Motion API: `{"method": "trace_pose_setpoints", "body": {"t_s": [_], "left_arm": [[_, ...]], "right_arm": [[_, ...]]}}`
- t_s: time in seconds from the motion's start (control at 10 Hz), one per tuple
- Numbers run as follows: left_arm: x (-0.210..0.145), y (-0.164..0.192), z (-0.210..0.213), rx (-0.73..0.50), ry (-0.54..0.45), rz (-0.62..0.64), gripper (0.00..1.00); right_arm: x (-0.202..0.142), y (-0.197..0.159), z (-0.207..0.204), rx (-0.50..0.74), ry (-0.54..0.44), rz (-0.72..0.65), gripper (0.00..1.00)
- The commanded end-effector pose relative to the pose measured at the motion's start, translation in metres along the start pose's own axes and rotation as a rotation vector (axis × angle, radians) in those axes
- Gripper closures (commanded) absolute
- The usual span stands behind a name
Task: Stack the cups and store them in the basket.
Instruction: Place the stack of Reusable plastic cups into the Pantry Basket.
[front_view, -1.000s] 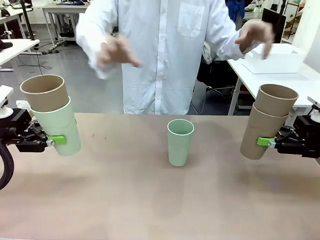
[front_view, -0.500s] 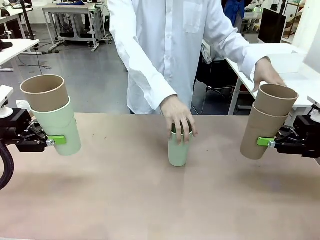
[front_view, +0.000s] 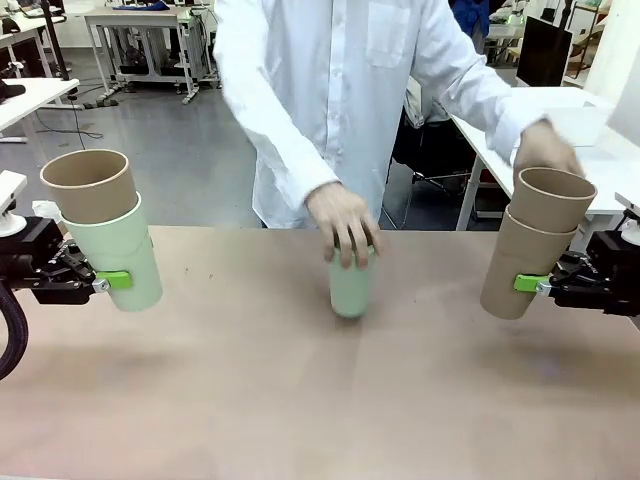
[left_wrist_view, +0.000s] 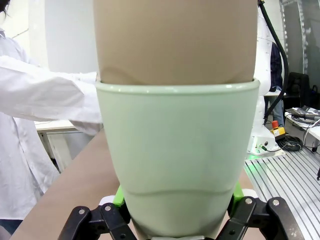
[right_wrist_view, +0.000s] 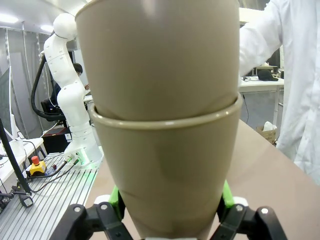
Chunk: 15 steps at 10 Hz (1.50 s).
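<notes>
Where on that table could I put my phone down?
The near half of the table is bare, below the mint cup. Bare strips also lie either side of that cup. Crowded: the middle, where a person's hand covers the cup, and both side edges, where the left gripper and right gripper hold cup stacks above the top.

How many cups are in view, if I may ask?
5: tan cup inside mint cup, left jaws; two nested tan cups, right jaws; second mint cup under the person's hand. More may hide inside.
</notes>
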<state>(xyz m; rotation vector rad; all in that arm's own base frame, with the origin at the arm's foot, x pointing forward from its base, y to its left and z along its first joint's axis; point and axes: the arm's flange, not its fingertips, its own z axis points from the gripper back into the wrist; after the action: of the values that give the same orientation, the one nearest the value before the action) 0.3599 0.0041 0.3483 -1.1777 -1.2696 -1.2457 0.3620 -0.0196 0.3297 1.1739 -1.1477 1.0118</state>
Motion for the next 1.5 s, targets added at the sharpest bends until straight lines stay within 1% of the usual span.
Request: {"method": "trace_pose_setpoints", "body": {"t_s": [0.0,1.4], "left_arm": [[0.0027,-0.0005,-0.0002,-0.002,-0.003,-0.004,0.15],[0.0027,-0.0005,-0.0002,-0.002,-0.003,-0.004,0.15]], "right_arm": [[0.0035,-0.0024,-0.0039,-0.016,-0.012,0.009,0.14],[0.0035,-0.0024,-0.0039,-0.016,-0.012,0.009,0.14]]}}
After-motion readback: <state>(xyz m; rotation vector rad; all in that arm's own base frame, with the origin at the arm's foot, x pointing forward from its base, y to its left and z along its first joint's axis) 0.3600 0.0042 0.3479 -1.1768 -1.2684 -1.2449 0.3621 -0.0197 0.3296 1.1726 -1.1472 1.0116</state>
